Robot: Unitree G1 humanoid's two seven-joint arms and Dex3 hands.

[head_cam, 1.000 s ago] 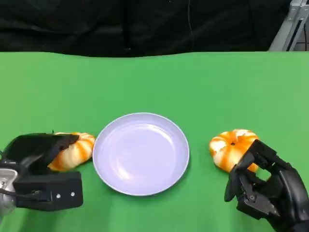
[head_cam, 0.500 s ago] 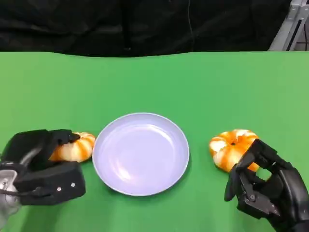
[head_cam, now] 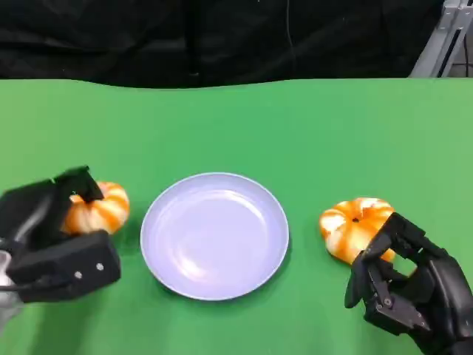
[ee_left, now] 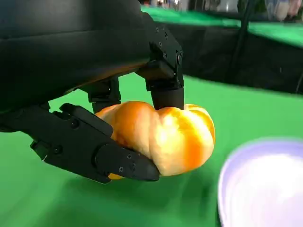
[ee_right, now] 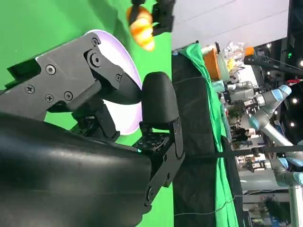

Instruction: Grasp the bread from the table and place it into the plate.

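Bread [head_cam: 96,209] in left robot hand [head_cam: 52,237]

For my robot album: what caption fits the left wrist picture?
Left hand grips an orange-striped bread beside the lilac plate.

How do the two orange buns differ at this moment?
The left bun is gripped in the left hand, while the right bun lies on the green table, untouched, in front of the right hand. They sit on opposite sides of the plate. Both are orange with pale stripes.
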